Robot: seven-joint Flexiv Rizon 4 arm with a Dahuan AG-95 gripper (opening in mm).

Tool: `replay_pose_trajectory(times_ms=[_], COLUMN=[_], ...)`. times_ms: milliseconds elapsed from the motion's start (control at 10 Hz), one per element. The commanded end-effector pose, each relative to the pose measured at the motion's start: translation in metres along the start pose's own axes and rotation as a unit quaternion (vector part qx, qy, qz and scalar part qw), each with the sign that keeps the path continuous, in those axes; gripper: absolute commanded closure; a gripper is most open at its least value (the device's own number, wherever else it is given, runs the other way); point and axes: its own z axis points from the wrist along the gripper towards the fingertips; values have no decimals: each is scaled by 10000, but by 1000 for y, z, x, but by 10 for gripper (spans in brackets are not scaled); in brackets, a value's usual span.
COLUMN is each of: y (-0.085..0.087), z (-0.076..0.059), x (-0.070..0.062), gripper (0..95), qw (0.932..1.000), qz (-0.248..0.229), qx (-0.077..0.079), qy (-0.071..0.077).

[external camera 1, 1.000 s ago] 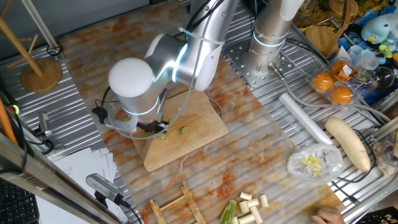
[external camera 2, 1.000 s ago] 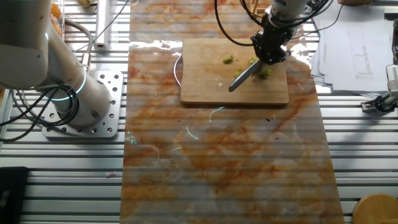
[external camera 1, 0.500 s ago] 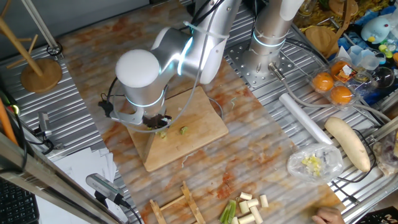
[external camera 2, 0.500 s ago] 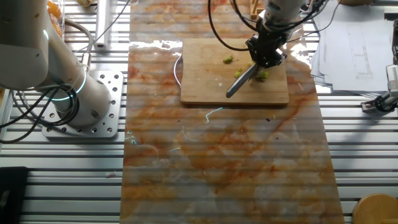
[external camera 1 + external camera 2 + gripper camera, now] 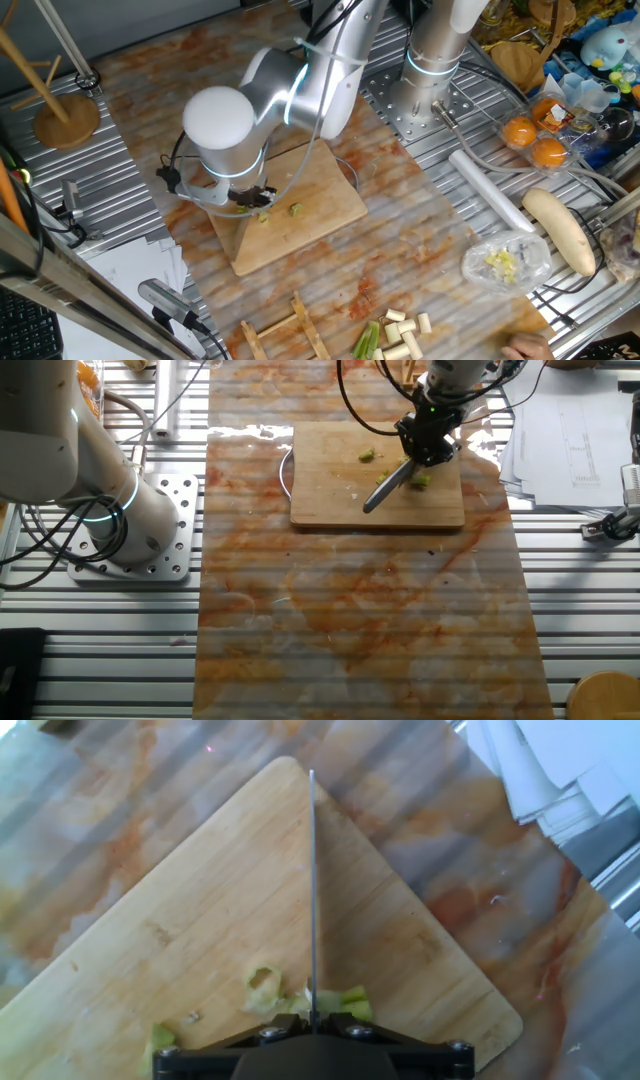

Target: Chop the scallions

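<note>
A: Where are the scallions [image 5: 335, 1002] right now?

B: In the hand view, a few yellow-green pieces lie on the wooden cutting board [image 5: 200, 940] at the base of the knife [image 5: 312, 890], one on either side of the edge. In the other fixed view the same bits [image 5: 421, 480] sit near the board's right side, with one more piece [image 5: 368, 455] apart to the left.

A: And the gripper?

B: The gripper [image 5: 428, 442] is clenched on the knife's handle; the blade [image 5: 385, 485] slants down across the board [image 5: 330, 500]. In one fixed view the blade shows below the gripper, and the bits [image 5: 262, 214] and a lone piece [image 5: 296, 209] on the board [image 5: 320, 215] show too.

A: How far along does the job look?

B: Partway, by the look of it. What lies on the board is already cut small, but ragged, and could take further strokes. Well apart, at the table's near edge, a cluster of uncut pale stalk pieces [image 5: 395, 333] waits, so most of the chopping seems left.

A: Anything else nearby?

B: A plastic bag holding chopped bits [image 5: 505, 262] lies to the right, well off the board.
</note>
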Motion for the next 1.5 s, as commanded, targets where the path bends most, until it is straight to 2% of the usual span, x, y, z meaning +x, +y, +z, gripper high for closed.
replay_pose_trajectory(times_ms=[100, 200, 600, 800, 900, 1000, 1200, 1500], y=[0, 0, 0, -4, -4, -3, -3, 3], z=[-3, -5, -4, 19, 37, 43, 38, 9], x=[3, 4, 3, 3, 4, 5, 6, 9], gripper=[950, 950, 950, 950, 950, 950, 950, 950], qw=[9998, 9996, 9995, 9993, 9988, 9988, 9989, 9996], qz=[107, 121, 116, 30, 23, 66, -46, -87], qx=[3, -29, 35, 171, 279, 269, 295, 99], qy=[-170, -240, -286, -326, -398, -404, -368, -263])
